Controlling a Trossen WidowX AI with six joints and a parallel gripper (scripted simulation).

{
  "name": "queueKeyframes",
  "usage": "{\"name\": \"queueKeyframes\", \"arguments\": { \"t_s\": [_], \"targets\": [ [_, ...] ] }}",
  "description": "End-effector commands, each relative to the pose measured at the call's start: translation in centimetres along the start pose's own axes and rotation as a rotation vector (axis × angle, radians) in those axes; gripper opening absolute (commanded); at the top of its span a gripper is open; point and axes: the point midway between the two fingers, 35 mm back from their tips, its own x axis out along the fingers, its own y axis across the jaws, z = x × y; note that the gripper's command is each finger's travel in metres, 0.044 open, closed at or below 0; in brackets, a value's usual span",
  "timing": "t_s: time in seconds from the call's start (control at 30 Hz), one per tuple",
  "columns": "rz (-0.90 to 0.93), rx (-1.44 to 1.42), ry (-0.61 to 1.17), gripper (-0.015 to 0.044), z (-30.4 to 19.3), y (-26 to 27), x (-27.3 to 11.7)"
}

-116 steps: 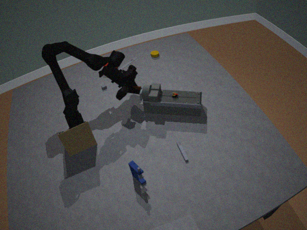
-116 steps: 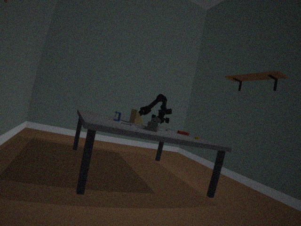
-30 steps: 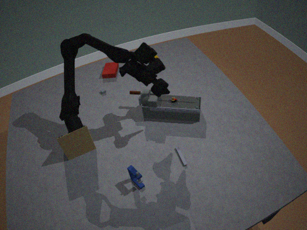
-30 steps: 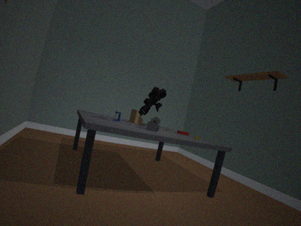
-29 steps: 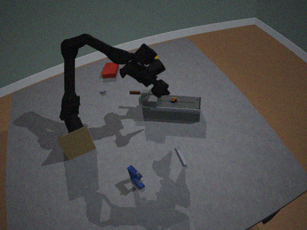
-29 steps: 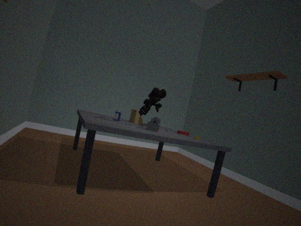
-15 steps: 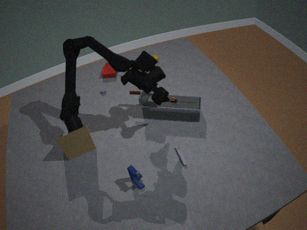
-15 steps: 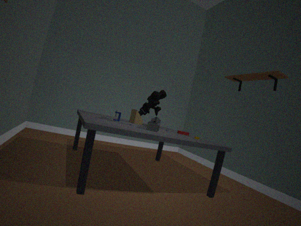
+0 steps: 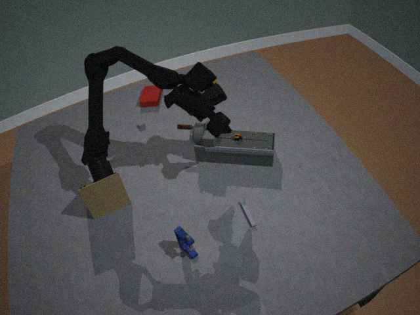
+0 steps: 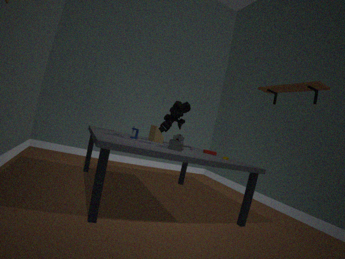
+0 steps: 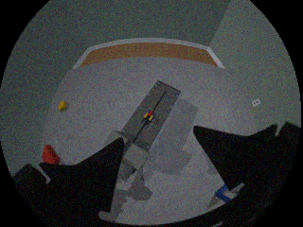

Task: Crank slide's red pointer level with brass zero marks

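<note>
The machine is a long grey box (image 9: 233,157) (image 10: 175,145) (image 11: 137,115) with a slot along its top and a rounded grey housing (image 9: 198,134) at one end. The red pointer (image 9: 239,136) (image 11: 151,113) sits at the slot close to the two brass marks, seemingly slightly off them toward the end away from the housing; the exact offset is too small to tell. The orange-brown crank handle (image 9: 184,126) sticks out beyond the housing; in the wrist view it is hidden. My gripper (image 9: 229,131) (image 11: 159,135) is open and empty above the housing end, clear of the handle.
A red block (image 9: 151,96) (image 10: 209,152) (image 11: 49,155) lies beyond the handle side, with a yellow object (image 10: 225,157) (image 11: 62,106) farther off. A blue clamp-like object (image 9: 186,242) (image 10: 135,133), a pale bar (image 9: 247,214), a tan block (image 9: 105,196) and a small grey piece (image 9: 141,126) are also there.
</note>
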Motion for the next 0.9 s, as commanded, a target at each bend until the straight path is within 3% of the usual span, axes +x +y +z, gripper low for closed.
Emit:
{"name": "queueKeyframes", "arguments": {
  "t_s": [0.0,0.47,0.87],
  "targets": [
    [0.004,-0.014,-0.011,0.044,1.5,0.1,-1.9],
    [-0.168,0.213,0.036,0.044,0.7,6.5,-2.5],
    [-0.337,0.435,-0.034,0.044,-1.3,12.2,-4.3]
  ]
}}
